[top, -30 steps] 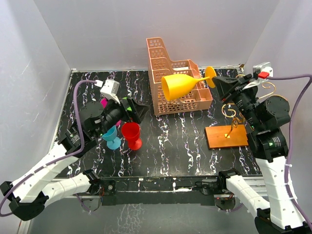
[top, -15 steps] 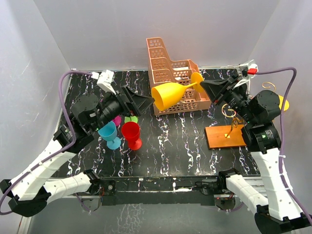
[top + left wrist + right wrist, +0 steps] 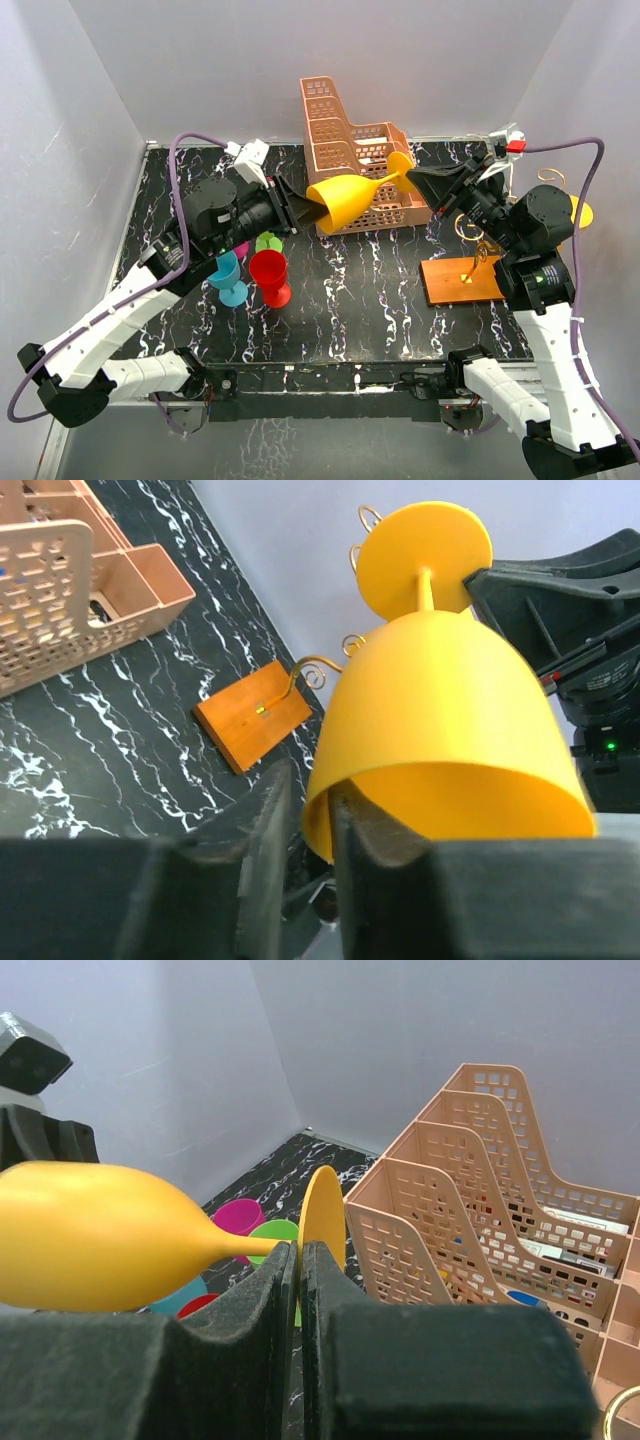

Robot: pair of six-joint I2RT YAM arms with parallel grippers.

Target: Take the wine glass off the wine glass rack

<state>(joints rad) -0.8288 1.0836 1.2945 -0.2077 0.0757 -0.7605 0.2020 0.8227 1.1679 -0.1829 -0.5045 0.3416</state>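
A yellow wine glass [image 3: 345, 198] hangs on its side in the air in front of the basket, bowl to the left. My right gripper [image 3: 410, 178] is shut on the edge of its round foot [image 3: 322, 1210]. My left gripper [image 3: 300, 205] straddles the bowl's rim [image 3: 318, 815]: one finger lies inside against the wall, the other outside with a thin gap showing. Whether that gripper pinches the rim is unclear. The wine glass rack stands at the right, an orange-brown base [image 3: 463, 280] with gold wire hooks [image 3: 475, 235]; the glass is well clear of it.
A peach lattice basket [image 3: 355, 160] stands behind the glass. Below the left arm stand a red cup [image 3: 270, 275], a teal cup [image 3: 228, 278], a green cup [image 3: 268, 242] and a magenta cup [image 3: 240, 247]. Grey walls close in three sides.
The right arm carried the glass leftward, then held still. The left arm swung right to the bowl, and its jaws narrowed from wide open around the rim.
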